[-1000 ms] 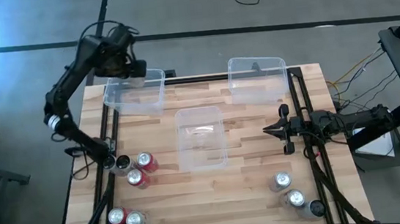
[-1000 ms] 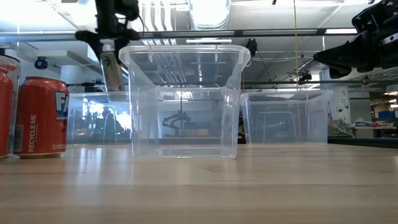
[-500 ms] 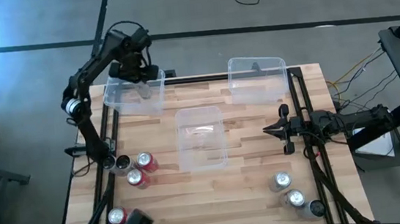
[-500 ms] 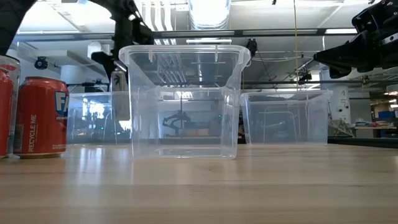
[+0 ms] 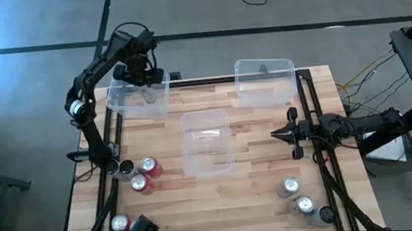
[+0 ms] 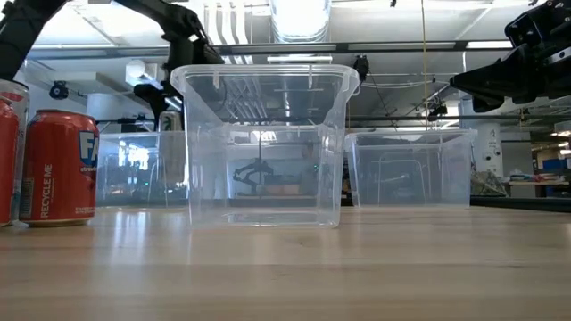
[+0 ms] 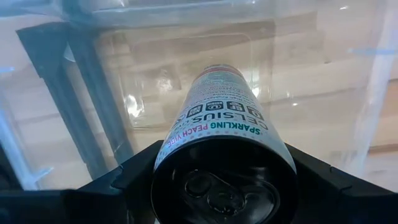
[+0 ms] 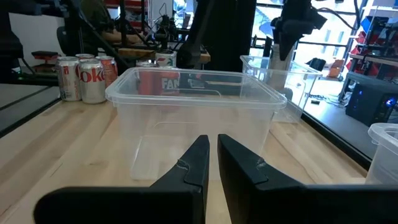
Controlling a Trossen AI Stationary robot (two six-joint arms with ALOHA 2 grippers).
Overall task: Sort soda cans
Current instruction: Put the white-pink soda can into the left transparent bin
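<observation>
My left gripper clasped a white can over the ten-o'clock bin; my right gripper, at three o'clock, was closed, empty.

3 clear bins, 11 soda cans, 2 arms

The desk was pale wood in glued strips, smooth with a soft sheen. The three bins were clear, glossy plastic that caught reflections. The soda cans were metal with shiny silver tops and glossy printed sides; the red one in the low view gleamed. The slim can in the left pincer had a satin white printed wall and a dark metal end. The pincer fingers looked like matt black plastic.
</observation>
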